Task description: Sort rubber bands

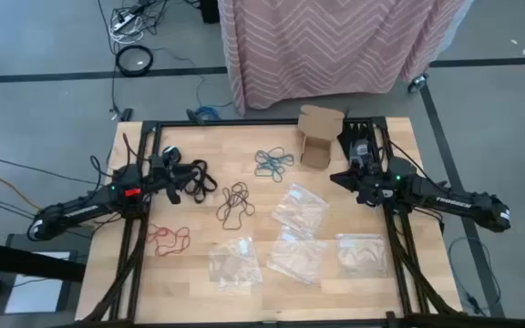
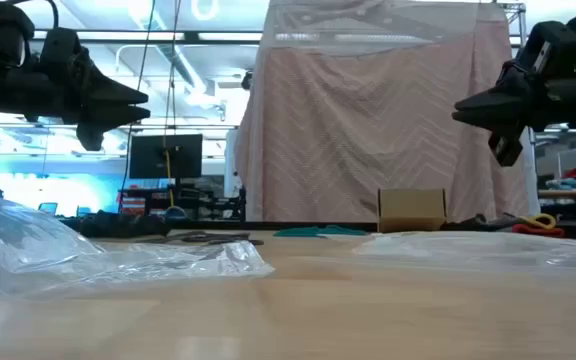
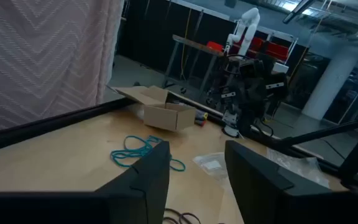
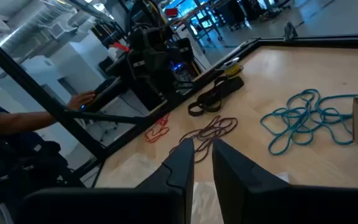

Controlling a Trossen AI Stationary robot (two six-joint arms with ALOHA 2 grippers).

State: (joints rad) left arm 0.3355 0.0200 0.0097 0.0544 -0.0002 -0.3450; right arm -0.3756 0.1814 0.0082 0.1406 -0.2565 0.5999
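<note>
Both pincers hang clear of the wood right now: left pincer point(image 1: 173, 173) sits above the black bands point(image 1: 194, 179) at the tabletop's left side with its fingers apart and nothing between them, while the right pincer point(image 1: 346, 175) waits near the cardboard box point(image 1: 321, 137), fingers nearly together with a slim gap, also empty.

Bands already lie in single-colour heaps, well apart: black at the left, brown bands point(image 1: 235, 202) in the middle, teal bands point(image 1: 272, 162) toward the far edge beside the box, red bands point(image 1: 168, 239) near the left front. Four clear bags point(image 1: 301, 208) spread along the front and right look empty from above, so I'd judge the bagging, if that is the goal, has not begun.

Pale wooden tabletop point(image 1: 199, 282) in a black frame. Beyond it hangs a pink zigzag cloth point(image 1: 326, 41), with cables point(image 1: 135, 36) on the grey floor. In the right wrist view, a person's hand point(image 4: 82, 98) rests at a desk.
</note>
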